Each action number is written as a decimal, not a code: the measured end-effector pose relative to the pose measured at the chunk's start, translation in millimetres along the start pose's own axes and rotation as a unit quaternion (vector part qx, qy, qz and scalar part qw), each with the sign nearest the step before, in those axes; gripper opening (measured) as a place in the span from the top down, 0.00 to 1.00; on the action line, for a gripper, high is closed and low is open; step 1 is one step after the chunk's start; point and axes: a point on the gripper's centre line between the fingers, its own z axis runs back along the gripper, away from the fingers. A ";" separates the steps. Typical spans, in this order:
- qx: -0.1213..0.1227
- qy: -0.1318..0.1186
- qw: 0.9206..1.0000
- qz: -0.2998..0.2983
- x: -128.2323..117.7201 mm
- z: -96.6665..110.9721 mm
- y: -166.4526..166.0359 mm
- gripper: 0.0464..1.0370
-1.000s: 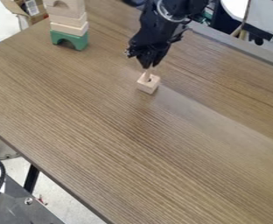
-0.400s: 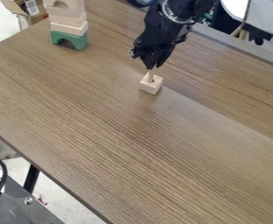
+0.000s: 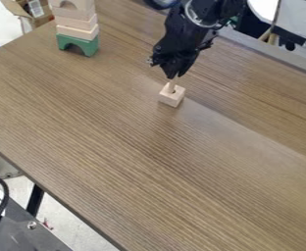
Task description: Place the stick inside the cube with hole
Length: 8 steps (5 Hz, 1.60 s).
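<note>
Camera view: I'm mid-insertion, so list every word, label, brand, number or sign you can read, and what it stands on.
No text can be read.
White label on the cardboard box: too small to read.
Cube, stick and block stack: no print that I can make out.

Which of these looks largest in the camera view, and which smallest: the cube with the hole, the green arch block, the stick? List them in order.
1. Green arch block
2. Cube with the hole
3. Stick, its visible part
</note>
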 end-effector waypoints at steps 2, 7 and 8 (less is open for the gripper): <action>0.029 -0.015 0.999 -0.030 -6.5 -0.6 -6.2 0.93; -0.119 0.031 0.992 0.041 -1.3 12.6 10.2 0.66; -0.121 0.025 0.992 0.035 1.7 20.2 12.4 0.33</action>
